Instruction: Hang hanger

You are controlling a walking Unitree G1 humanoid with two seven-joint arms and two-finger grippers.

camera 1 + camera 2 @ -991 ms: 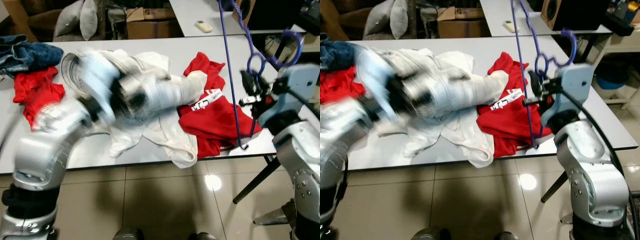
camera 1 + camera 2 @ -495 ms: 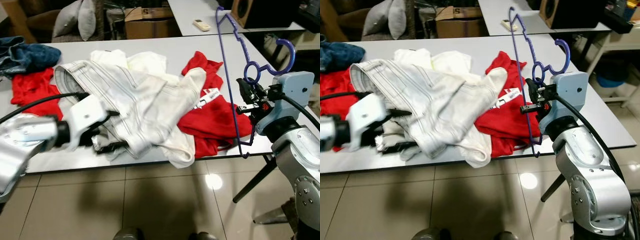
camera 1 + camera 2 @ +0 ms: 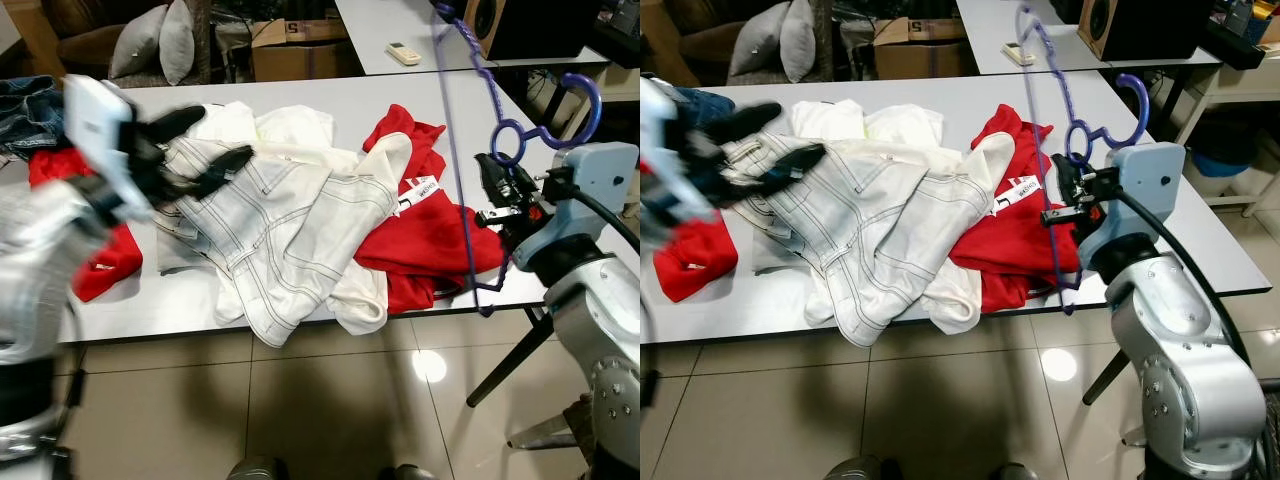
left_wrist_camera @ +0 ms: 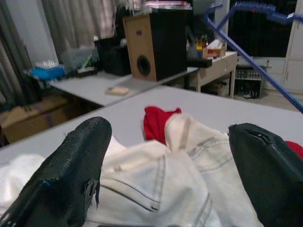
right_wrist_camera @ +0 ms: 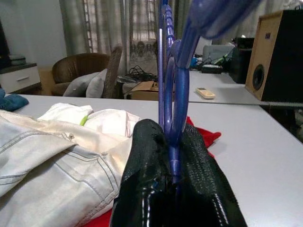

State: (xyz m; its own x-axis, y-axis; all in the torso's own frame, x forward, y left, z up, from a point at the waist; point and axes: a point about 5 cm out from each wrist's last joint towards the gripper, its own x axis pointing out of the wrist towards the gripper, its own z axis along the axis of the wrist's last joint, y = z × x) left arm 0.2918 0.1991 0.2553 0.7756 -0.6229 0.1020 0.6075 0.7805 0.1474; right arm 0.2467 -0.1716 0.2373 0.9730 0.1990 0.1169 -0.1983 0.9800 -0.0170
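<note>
The right claw (image 3: 1068,200) is clamped on a purple hanger (image 3: 1045,130), which stands upright from its fingers, the hook curling just above and the long frame reaching up and down past it beside the table (image 3: 1200,240) edge. The left claw (image 3: 200,150) hovers with its fingers spread apart over the white jeans (image 3: 290,220), heaped just below it. A red garment (image 3: 420,235) lies between the two claws, near the hanger.

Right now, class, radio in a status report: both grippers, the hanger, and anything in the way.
Right gripper shut on purple hanger, held upright at table edge. Left gripper open over white jeans. Red garment lies beneath the hanger.
</note>
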